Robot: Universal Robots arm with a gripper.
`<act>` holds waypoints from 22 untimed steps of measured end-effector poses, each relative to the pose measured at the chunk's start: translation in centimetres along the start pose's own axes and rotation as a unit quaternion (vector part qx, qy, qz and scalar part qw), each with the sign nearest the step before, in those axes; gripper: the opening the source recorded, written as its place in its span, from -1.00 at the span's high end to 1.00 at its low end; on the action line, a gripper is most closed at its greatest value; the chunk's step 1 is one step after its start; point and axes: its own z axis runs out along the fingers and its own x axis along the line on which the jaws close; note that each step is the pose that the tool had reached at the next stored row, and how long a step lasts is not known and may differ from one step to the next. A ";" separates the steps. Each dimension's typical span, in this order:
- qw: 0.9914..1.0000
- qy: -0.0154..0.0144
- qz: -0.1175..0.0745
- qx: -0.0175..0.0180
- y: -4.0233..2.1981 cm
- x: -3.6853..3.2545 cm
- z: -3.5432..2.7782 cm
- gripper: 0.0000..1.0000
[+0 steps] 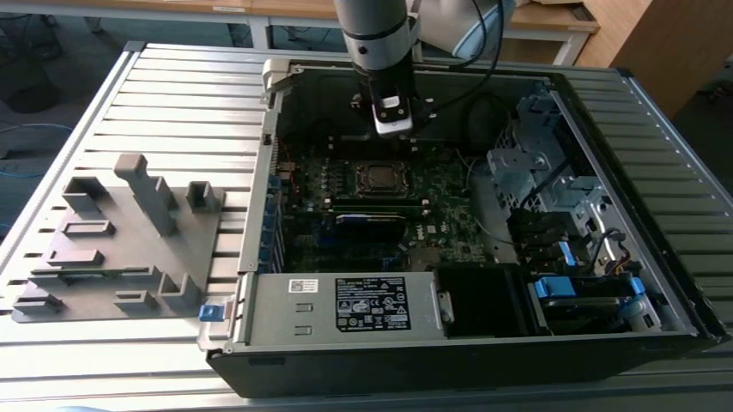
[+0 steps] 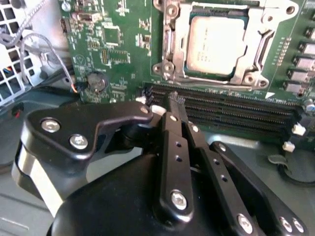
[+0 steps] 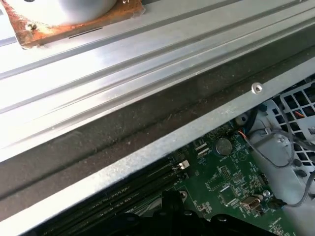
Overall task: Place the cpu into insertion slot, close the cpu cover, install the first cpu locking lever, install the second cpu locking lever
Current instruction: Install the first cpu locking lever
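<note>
With the cpu (image 2: 215,45) seated under the cpu cover (image 2: 172,44), the gripper (image 2: 175,101), fingers pressed together and empty, risked snagging the adjacent memory slots (image 2: 231,105).

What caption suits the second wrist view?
Shut gripper hovers beside memory slots; cpu sits under closed cpu cover.

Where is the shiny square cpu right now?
The cpu sits in the insertion slot on the green board, framed by the cpu cover, beside the long black memory slots in the second wrist view.
</note>
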 end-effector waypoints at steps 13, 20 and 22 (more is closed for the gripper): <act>0.996 0.021 -0.011 0.085 0.12 -0.28 0.08 0.79; 0.993 0.035 -0.015 0.110 0.29 -0.68 0.27 0.79; 0.993 0.037 -0.022 0.109 0.29 -0.68 0.29 0.79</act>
